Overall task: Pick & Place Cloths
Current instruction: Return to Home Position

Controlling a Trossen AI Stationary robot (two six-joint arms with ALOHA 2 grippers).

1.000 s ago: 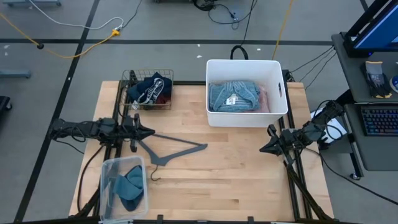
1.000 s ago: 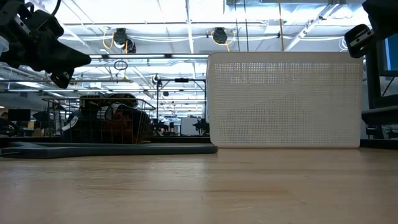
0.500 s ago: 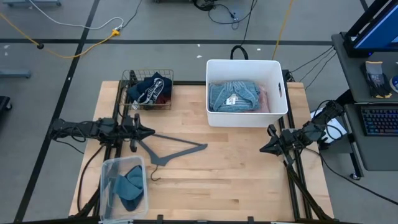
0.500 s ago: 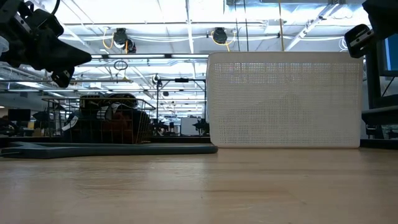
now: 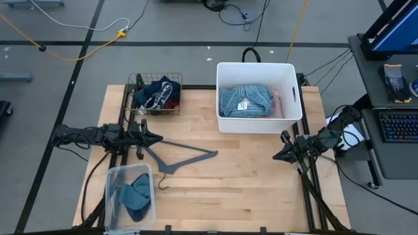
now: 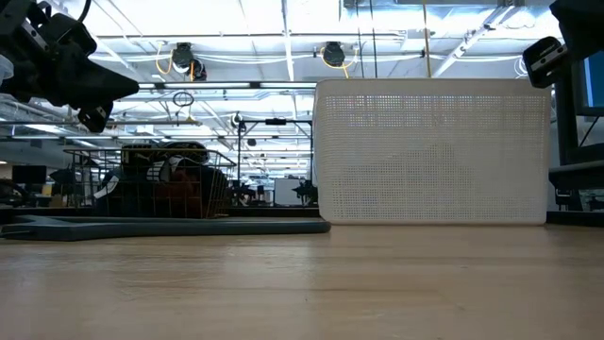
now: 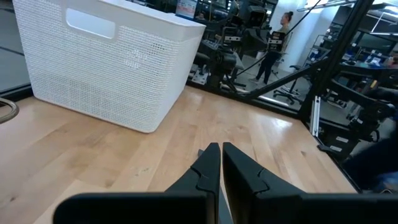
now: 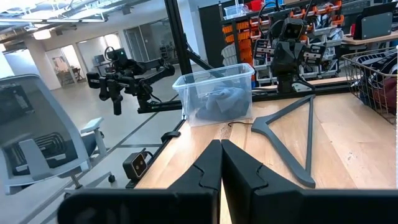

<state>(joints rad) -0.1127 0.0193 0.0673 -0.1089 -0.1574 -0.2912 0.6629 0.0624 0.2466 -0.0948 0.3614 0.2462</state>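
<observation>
Both arms sit at the bench's side edges, the left gripper (image 5: pixel 152 138) and right gripper (image 5: pixel 279 155) closed and empty, apparently parked. The denim cloth (image 5: pixel 245 99) and pink cloth (image 5: pixel 277 104) lie in the white bin (image 5: pixel 258 64) at the far edge. The teal cloths (image 5: pixel 136 194) lie in the clear bin (image 5: pixel 108 196) at the near left corner, and the dark cloths (image 5: pixel 157 91) in the wire basket (image 5: pixel 155 75).

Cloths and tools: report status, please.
Left tool shut, empty, left side. Right tool shut, empty, right side. Light blue denim cloth in white perforated bin. Grey plastic hanger on table.

pink cloth (image 5: pixel 277 104) — mostly covered, under denim cloth (image 5: pixel 245 101)
</observation>
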